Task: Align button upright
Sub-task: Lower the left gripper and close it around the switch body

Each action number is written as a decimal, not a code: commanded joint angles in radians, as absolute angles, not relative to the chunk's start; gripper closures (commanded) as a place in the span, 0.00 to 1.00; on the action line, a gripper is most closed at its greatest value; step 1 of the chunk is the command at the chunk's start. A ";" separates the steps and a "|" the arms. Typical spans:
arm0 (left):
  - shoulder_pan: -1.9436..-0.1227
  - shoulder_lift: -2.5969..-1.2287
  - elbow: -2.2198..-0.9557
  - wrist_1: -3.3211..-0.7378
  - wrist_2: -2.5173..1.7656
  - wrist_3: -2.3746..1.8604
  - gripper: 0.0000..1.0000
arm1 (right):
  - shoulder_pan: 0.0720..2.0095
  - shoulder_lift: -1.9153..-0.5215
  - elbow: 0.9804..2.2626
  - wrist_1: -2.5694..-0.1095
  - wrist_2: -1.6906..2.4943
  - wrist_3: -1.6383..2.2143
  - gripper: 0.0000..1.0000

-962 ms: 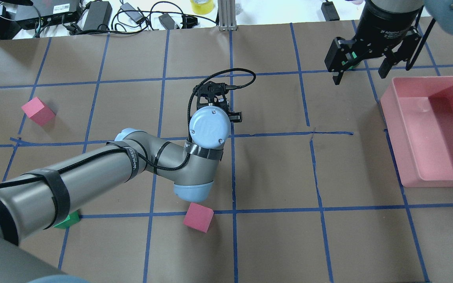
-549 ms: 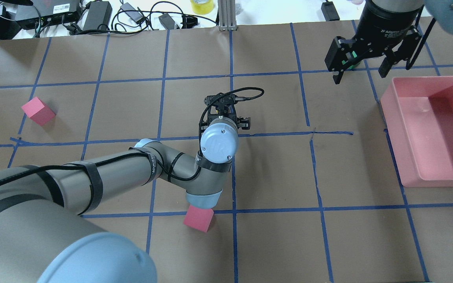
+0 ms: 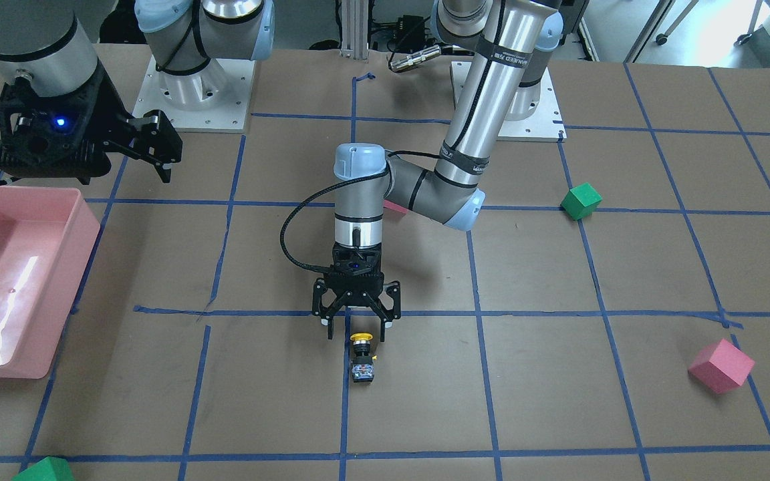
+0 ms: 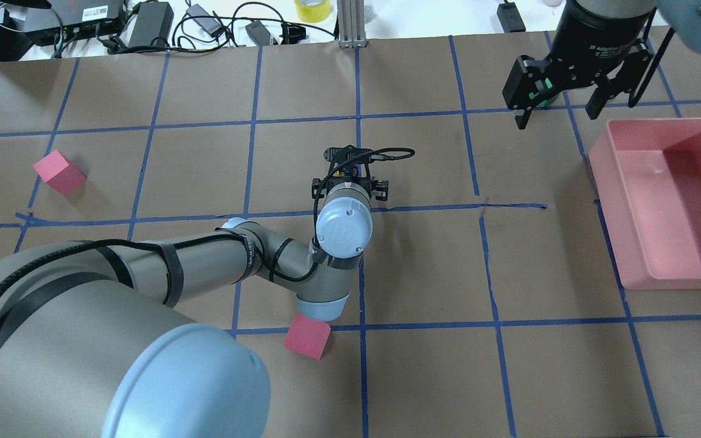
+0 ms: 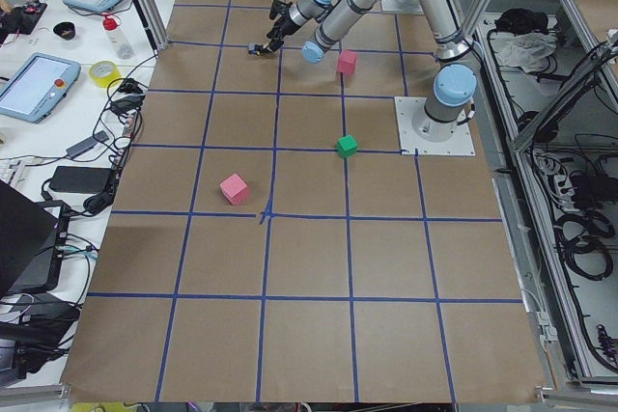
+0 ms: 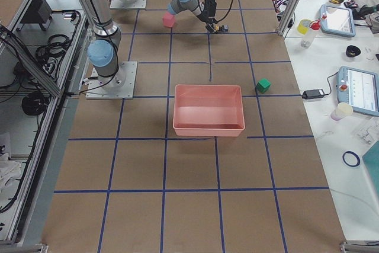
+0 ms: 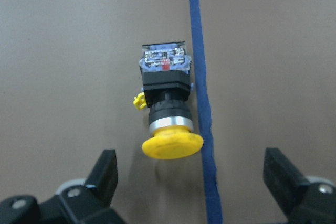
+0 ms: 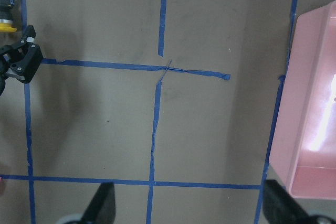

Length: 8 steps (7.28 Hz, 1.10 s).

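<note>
The button [image 3: 361, 357] lies on its side on the brown table, yellow cap toward the robot, grey block base away. In the left wrist view the button [image 7: 165, 103] lies beside a blue tape line, cap between the open fingers [image 7: 102, 174]. My left gripper [image 3: 357, 322] is open, slanting down and away from me at the cap, not touching it. In the overhead view the left gripper [image 4: 350, 182] hides the button. My right gripper [image 4: 560, 106] is open and empty, high at the far right near the pink bin.
A pink bin [image 4: 670, 201] stands at the right. Pink cubes [image 4: 58, 172] [image 4: 306, 339] and green cubes [image 3: 581, 201] [image 3: 44, 470] lie scattered on the table. Cables and power bricks [image 4: 156, 24] line the far edge.
My left arm has moved right and toward the robot, settling the open gripper over the button. The right arm has not moved.
</note>
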<state>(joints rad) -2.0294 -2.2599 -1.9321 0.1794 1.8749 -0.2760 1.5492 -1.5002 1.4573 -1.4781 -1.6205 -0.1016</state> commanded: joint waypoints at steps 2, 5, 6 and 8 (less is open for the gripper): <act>-2.029 -2.267 -1.934 0.186 1.891 -0.325 0.08 | 1.548 -1.500 1.457 -1.483 -1.618 -0.103 0.00; -2.029 -2.269 -1.934 0.184 1.893 -0.325 0.44 | 1.546 -1.500 1.457 -1.485 -1.618 -0.103 0.00; -2.029 -2.267 -1.934 0.184 1.894 -0.325 0.58 | 1.546 -1.500 1.457 -1.485 -1.618 -0.103 0.00; -2.029 -2.258 -1.931 0.183 1.893 -0.321 0.86 | 1.546 -1.502 1.456 -1.486 -1.618 -0.097 0.00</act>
